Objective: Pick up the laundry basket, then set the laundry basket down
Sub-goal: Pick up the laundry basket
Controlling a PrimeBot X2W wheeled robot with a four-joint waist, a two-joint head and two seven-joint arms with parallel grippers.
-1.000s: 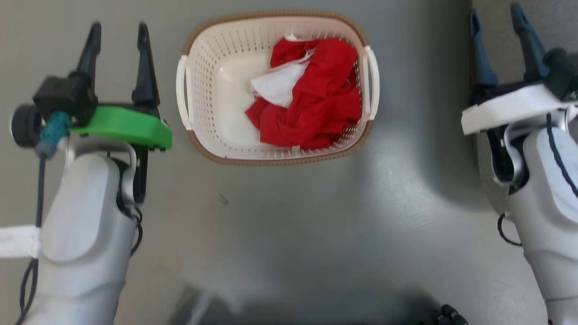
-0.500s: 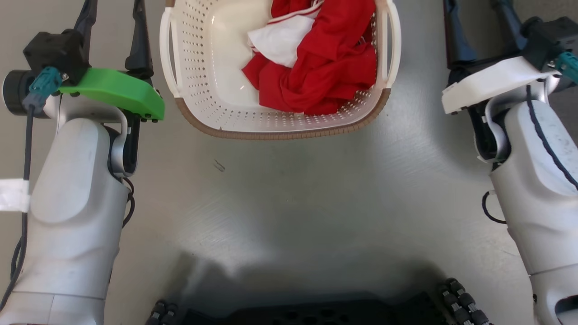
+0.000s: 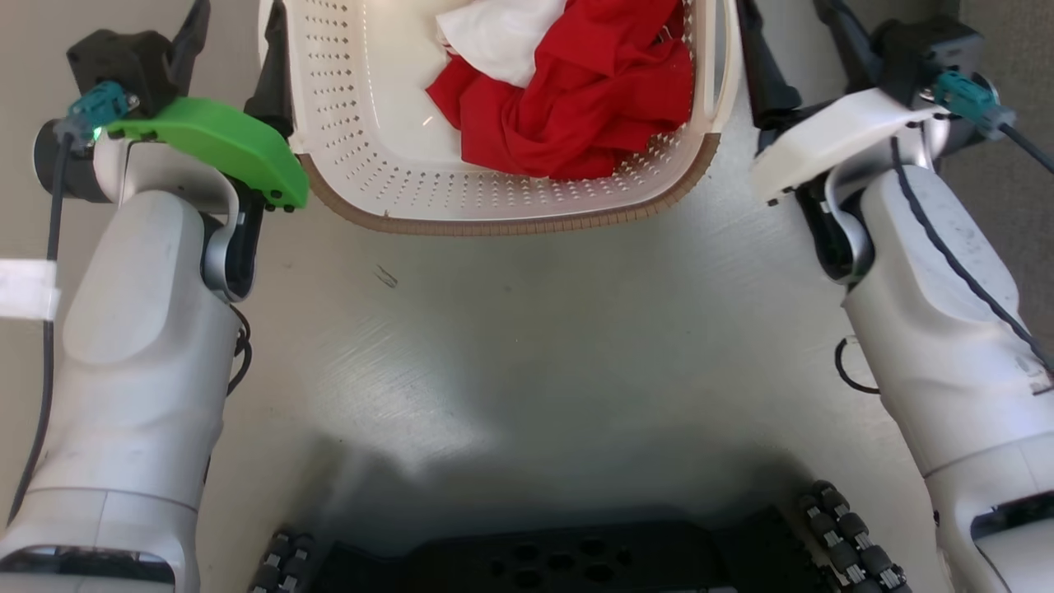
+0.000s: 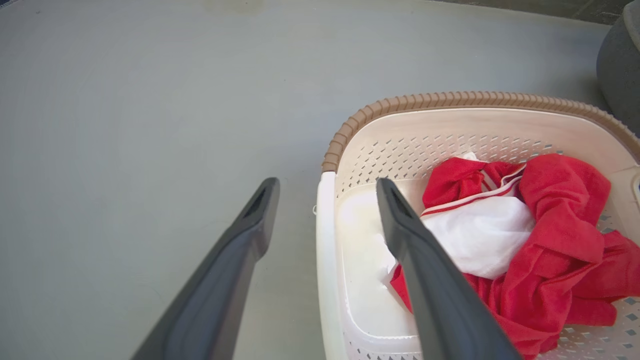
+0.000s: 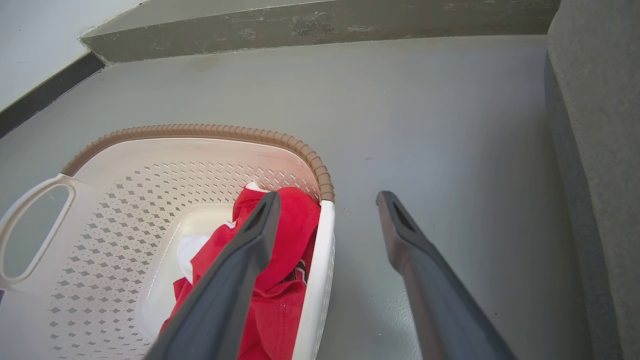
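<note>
I read the laundry basket (image 3: 387, 165) as standing on the grey floor (image 3: 527, 329). It is directly ahead of the robot's dark base (image 3: 576, 560) and well short of the floor's far edge, where a wall base runs. It holds a crumpled red garment (image 3: 593, 91) and a white cloth (image 3: 494, 33).

Left gripper (image 4: 326, 186): open, jaws spread. One finger is over the basket's interior and the other is outside over the floor, with the white left side rim between them.

Right gripper (image 5: 327, 199): open likewise, straddling the right side rim, inner finger in front of the red garment.

I cannot tell whether any finger touches the plastic.
</note>
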